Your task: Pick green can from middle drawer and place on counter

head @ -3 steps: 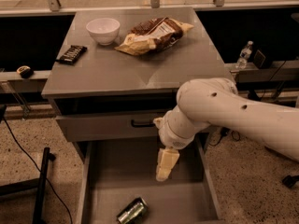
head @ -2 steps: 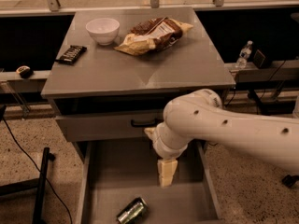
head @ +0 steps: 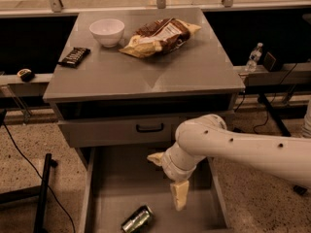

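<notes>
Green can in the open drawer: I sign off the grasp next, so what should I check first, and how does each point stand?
1. Wide grey metal middle drawer pulled open: ok.
2. Small green metal can lies uncovered on its side on the drawer floor: ok.
3. Gripper over the can: not ok; it hangs apart, right of it in the view.
4. Can held: not ok.
5. Bare spot on the flat grey counter: ok, in front of the white bowl and crumpled snack bag.
</notes>
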{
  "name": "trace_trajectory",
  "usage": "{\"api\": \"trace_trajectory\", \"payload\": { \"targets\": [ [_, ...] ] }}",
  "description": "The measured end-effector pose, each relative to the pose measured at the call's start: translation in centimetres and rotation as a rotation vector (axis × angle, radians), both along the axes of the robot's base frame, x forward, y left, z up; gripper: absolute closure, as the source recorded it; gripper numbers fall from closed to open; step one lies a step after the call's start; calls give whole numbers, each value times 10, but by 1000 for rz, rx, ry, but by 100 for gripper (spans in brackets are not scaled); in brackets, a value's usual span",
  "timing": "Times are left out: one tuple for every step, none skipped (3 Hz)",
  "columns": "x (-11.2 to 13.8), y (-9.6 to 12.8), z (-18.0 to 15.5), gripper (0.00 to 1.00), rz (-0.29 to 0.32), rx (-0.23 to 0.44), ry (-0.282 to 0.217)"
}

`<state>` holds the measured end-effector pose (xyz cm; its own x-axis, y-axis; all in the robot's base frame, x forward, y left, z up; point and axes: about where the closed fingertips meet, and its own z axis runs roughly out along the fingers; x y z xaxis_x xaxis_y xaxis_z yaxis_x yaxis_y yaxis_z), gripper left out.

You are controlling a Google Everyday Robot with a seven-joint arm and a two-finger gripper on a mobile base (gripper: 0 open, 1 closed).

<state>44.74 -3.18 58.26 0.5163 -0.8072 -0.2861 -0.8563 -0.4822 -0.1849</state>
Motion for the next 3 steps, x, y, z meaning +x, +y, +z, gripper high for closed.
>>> {"api": "trace_trajectory", "payload": {
  "targets": [
    [-5, 18, -44, 0, 133, 62, 18],
    [-23, 58, -74, 0, 341, 161, 96],
    [-42, 51, -90, 0, 434, 150, 135]
  ]
}}
